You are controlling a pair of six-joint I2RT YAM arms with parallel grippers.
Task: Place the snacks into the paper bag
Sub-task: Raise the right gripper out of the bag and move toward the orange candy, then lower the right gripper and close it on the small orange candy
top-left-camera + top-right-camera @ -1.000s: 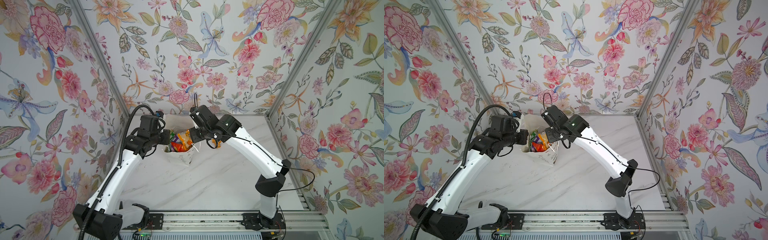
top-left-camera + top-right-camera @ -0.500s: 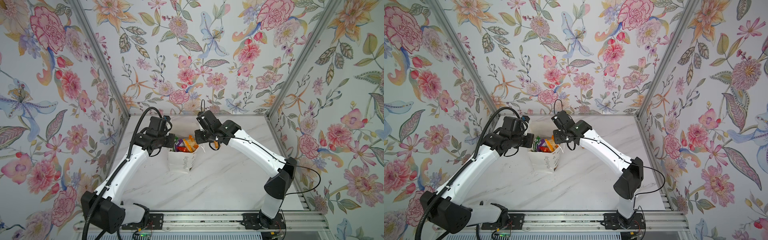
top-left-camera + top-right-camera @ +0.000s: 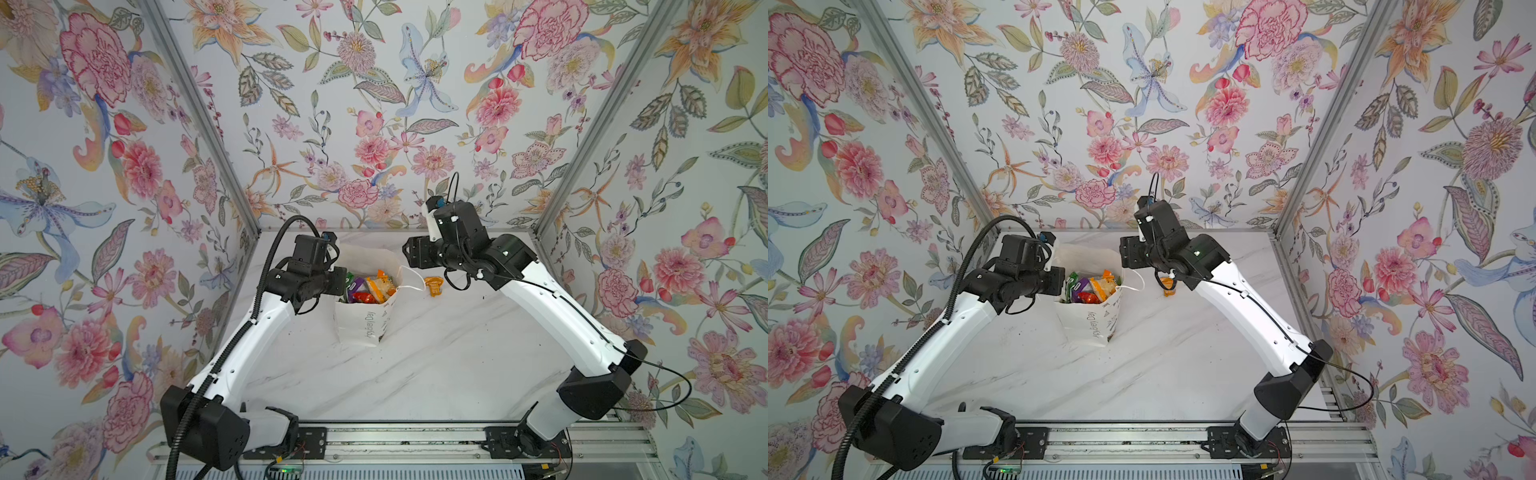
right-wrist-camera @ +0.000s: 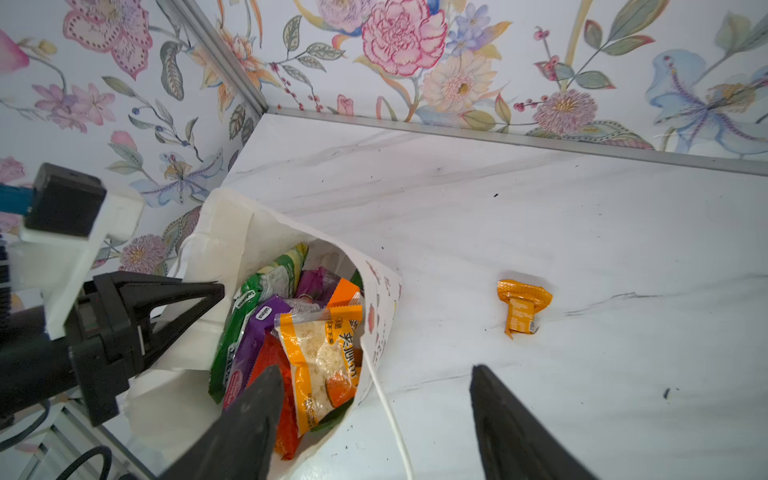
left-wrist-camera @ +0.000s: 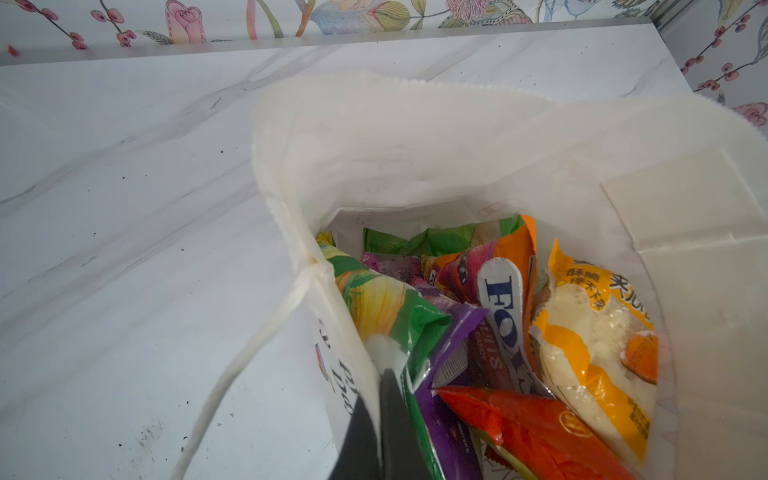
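Note:
The white paper bag [image 3: 361, 324] [image 3: 1092, 322] stands upright near the back of the marble table, mouth open. Several snacks [image 3: 372, 286] [image 5: 498, 332] [image 4: 291, 324] fill it: green, purple, red and yellow-orange packets. My left gripper [image 3: 340, 282] [image 5: 380, 374] is shut on the bag's left wall [image 5: 415, 145], one finger inside and one outside. My right gripper [image 3: 409, 253] [image 4: 374, 370] hangs open above the bag's right rim, holding nothing. A small orange pack [image 3: 434, 285] [image 3: 1168, 286] [image 4: 523, 305] lies on the table just right of the bag.
White cord handles [image 5: 257, 345] [image 4: 390, 411] trail from the bag onto the table. Floral walls close in the back and both sides, and the back wall is near the bag. A metal rail [image 3: 395, 440] runs along the front edge.
My right gripper has opened and drawn back to the right of the bag's mouth. The bag has settled upright on the table, my left gripper still shut on its wall.

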